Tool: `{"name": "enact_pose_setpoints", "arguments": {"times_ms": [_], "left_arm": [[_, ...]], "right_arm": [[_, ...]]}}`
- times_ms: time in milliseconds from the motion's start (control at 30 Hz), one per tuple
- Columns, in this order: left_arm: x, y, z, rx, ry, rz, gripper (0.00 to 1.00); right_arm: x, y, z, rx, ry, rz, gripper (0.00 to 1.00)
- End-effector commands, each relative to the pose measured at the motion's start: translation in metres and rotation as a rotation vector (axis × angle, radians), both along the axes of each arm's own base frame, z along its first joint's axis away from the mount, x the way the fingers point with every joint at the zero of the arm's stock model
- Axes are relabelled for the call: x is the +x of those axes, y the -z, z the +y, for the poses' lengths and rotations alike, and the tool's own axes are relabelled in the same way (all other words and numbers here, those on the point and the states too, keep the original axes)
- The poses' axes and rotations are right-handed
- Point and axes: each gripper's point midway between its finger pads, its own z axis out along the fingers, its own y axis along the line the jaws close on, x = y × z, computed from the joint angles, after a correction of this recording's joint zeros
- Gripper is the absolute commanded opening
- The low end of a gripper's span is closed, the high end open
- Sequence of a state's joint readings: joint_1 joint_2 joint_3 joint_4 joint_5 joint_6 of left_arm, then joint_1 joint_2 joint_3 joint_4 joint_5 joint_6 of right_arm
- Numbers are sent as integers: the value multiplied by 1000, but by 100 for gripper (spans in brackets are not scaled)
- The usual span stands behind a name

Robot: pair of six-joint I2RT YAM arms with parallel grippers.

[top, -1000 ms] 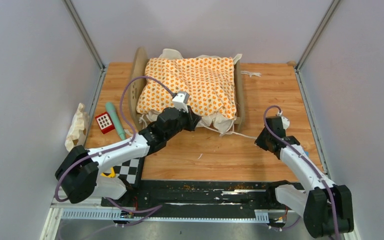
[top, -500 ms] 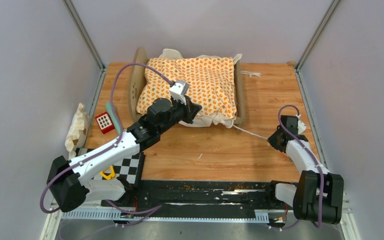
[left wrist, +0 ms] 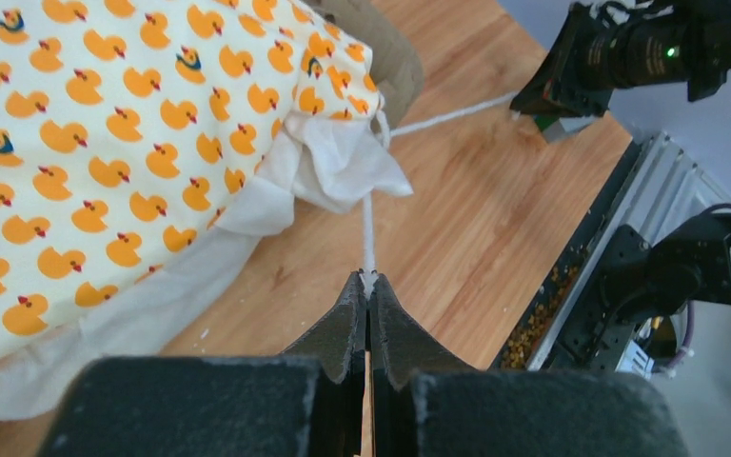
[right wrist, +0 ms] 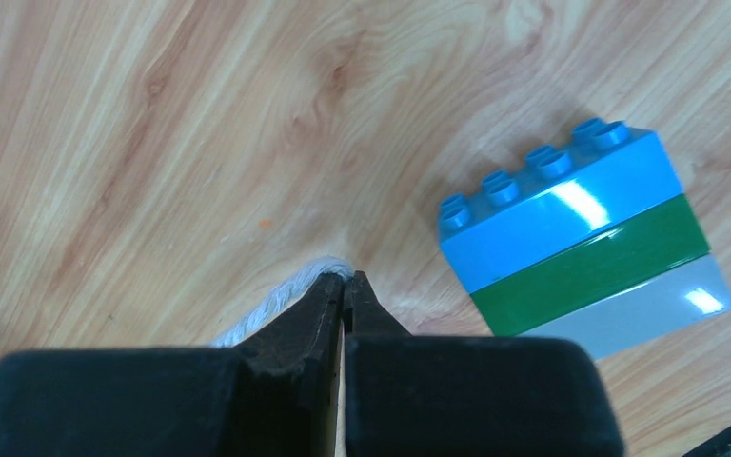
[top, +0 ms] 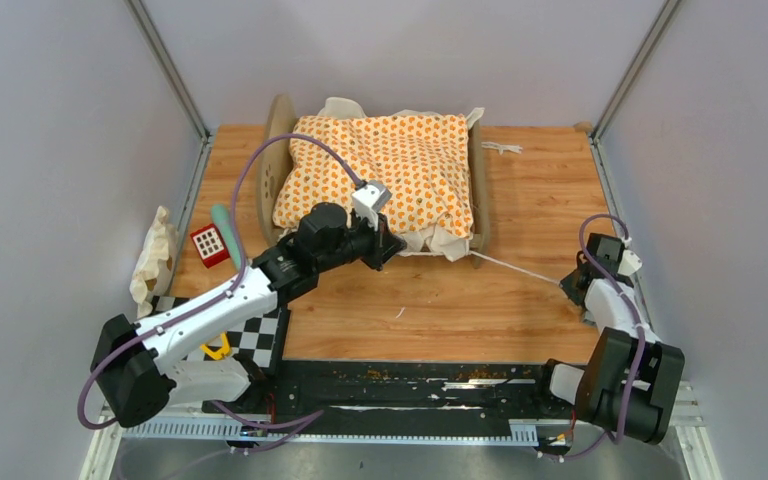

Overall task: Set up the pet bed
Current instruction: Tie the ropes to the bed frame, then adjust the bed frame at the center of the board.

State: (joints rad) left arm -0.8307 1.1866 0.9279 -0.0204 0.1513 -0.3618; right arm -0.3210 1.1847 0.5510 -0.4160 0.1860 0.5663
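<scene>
The pet bed point(top: 273, 165), a light-wood frame with rounded end boards, stands at the back of the table. An orange duck-print cushion point(top: 390, 165) with cream edging lies on it. My left gripper point(top: 396, 250) is at the cushion's near edge, shut on a white tie point(left wrist: 368, 224) hanging from the cushion's corner point(left wrist: 343, 162). Another white tie point(top: 520, 268) runs taut from the bed's near right corner to my right gripper point(top: 564, 283), which is shut on its end point(right wrist: 281, 297) low over the table. Both pairs of jaws are pressed together point(left wrist: 368, 278) point(right wrist: 343, 278).
A blue, green and grey brick block point(right wrist: 581, 238) lies just right of my right gripper. At the left are a red toy point(top: 208, 243), a teal stick point(top: 230, 240), a crumpled cream thing point(top: 153, 255) and a checkered board point(top: 260, 338). A loose white string point(top: 502, 148) lies to the right of the bed.
My right arm has drawn back toward the right edge, pulling its tie out straight. My left gripper rose over the cushion's edge, then came back to its near edge, higher than at first.
</scene>
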Motion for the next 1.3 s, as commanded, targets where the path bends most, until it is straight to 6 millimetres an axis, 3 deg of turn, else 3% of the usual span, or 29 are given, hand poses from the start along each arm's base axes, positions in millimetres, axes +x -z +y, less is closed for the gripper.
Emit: {"name": "enact_pose_setpoints", "arguments": {"times_ms": [0,200,433,567,667,767,800,867,900,1000,1067,1133,1167,1267], "left_arm": [[-9,3,8,20,33,-32,0],[-3,9,23,61,-30,-50,0],[22,12,52,49,-168,-28,0],[24,15,61,57,-197,-32,0],[19,19,54,43,-148,-17,0],[2,21,27,9,21,18,0],[-5,22,18,7,73,31,3],[-16,19,1,22,141,3,20],[-21,18,-5,46,155,-13,33],[-29,11,-15,83,173,-47,51],[-26,4,-11,86,143,-55,59],[-23,-4,-3,92,99,-73,71],[-21,-10,2,92,74,-87,76],[-12,-32,12,77,-4,-130,89]], "right_arm": [[9,-15,-29,-102,46,-18,0],[7,-13,-41,-116,81,1,0],[5,-11,-49,-125,105,20,0],[4,-11,-51,-126,113,22,0],[4,-11,-50,-124,113,17,0],[8,-13,-45,-102,77,1,0],[10,-15,-41,-91,52,-8,0],[14,-21,-35,-69,10,-31,4],[16,-25,-31,-62,-21,-46,10],[21,-42,-21,-47,-75,-105,33],[23,-55,-15,-40,-111,-155,46],[26,-69,-10,-43,-147,-197,69],[27,-76,-5,-35,-173,-212,74],[26,-93,2,-20,-208,-232,78]]}}
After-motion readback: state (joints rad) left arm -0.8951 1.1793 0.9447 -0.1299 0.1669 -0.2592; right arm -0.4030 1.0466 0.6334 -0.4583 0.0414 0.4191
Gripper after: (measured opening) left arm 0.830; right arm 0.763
